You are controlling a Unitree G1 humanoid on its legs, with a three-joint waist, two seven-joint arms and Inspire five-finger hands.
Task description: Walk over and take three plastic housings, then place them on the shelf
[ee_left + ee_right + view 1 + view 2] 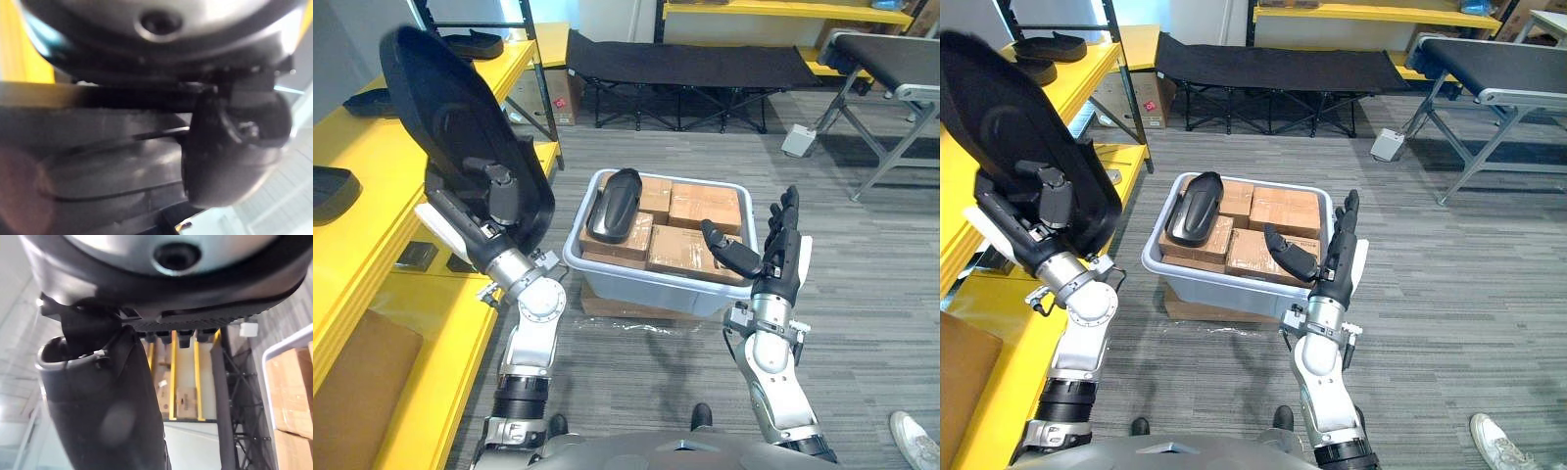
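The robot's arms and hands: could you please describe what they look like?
The left arm and right arm are silver-grey, with rounded metal joints and a black band lower down. Each ends in a dark hand with black fingers and a thick thumb. The left hand has a white casing at its wrist, and the right hand has a white panel along one edge.

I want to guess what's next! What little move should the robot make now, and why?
Probably ease the left hand toward the yellow shelf and set the black housing down there: the hand grips it, raised right beside the shelf. The right hand is open and empty near the bin.
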